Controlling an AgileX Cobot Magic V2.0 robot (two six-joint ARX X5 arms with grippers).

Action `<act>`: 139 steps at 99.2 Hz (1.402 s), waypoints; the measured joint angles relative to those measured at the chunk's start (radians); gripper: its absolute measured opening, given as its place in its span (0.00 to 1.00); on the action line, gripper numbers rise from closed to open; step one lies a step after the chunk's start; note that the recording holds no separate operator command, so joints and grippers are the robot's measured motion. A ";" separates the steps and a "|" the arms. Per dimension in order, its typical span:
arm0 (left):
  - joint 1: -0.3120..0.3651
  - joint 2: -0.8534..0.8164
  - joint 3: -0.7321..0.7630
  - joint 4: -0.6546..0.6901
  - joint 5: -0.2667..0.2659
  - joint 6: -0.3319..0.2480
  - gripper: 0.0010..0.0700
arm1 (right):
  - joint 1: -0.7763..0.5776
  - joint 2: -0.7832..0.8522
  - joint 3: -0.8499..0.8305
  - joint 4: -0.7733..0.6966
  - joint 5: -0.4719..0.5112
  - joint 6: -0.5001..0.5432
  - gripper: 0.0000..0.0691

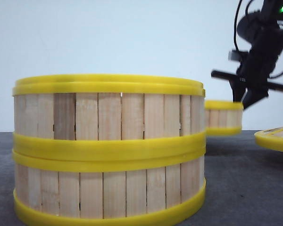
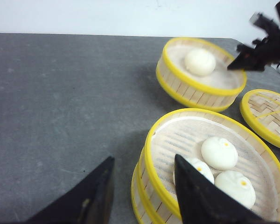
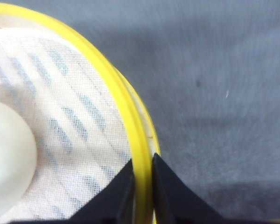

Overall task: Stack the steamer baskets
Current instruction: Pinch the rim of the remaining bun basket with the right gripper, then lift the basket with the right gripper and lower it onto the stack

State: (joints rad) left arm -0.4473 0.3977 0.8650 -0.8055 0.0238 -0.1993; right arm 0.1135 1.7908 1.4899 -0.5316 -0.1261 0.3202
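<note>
Right gripper (image 3: pixel 142 186) pinching tilted, seemingly lifted steamer basket (image 2: pixel 201 74) rim from above

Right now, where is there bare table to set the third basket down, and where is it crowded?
The gray table is bare on the side of both baskets away from the lid. It is crowded where the two-basket stack, the single basket pinched at its rim by the right gripper, and the lid sit close together. The left gripper straddles the stack's rim.
</note>
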 joint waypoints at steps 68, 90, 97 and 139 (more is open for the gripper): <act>0.000 0.000 0.000 0.001 0.000 0.000 0.32 | 0.283 -0.443 0.081 -0.381 -0.062 -0.253 0.04; 0.000 0.000 0.000 0.000 0.000 0.000 0.32 | 0.380 -0.406 0.077 -0.436 -0.097 -0.277 0.04; 0.000 0.000 0.000 0.000 0.000 0.000 0.32 | 0.414 -0.385 0.077 -0.434 -0.099 -0.280 0.04; 0.000 0.000 0.000 -0.044 0.000 0.000 0.32 | 0.510 -0.223 0.077 -0.421 -0.084 -0.291 0.04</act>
State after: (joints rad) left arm -0.4473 0.3977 0.8650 -0.8497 0.0238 -0.1989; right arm 0.6231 1.5681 1.5665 -0.9527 -0.2104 0.0292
